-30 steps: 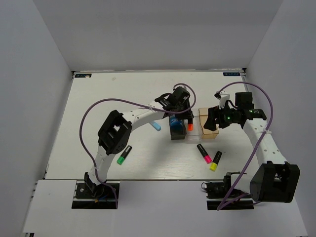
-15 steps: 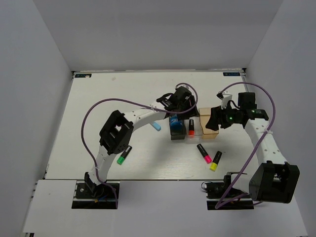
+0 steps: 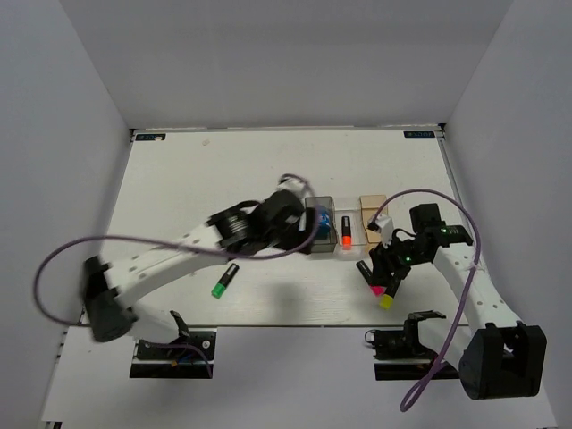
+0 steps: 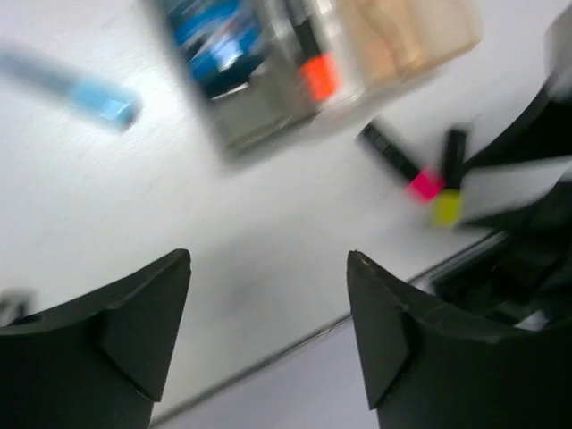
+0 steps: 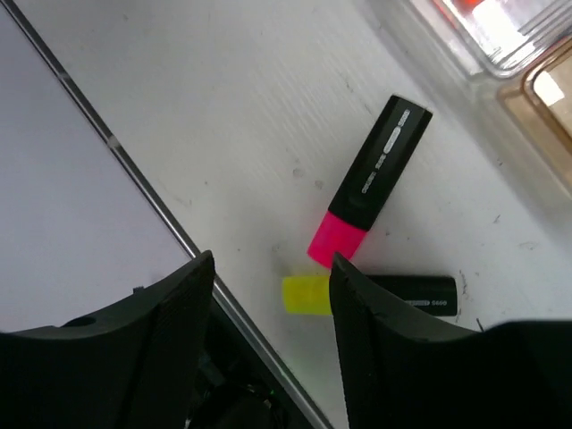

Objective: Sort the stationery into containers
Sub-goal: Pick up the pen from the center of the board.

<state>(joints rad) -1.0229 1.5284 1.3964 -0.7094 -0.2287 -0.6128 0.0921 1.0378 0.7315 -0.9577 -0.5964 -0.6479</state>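
Left claw (image 4: 268, 268) gapes empty above the tabletop (image 4: 134, 197). Right claw (image 5: 271, 261) gapes empty over the pink marker (image 5: 370, 179) and yellow marker (image 5: 308, 295) by the near edge. The orange marker (image 3: 345, 231) lies in the clear bin (image 3: 356, 223).

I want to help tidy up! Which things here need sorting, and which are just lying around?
For the job: green marker, pink marker, yellow marker, orange marker, blue tape roll, light-blue stick, three bins.
Just there: purple cables, corner stickers.
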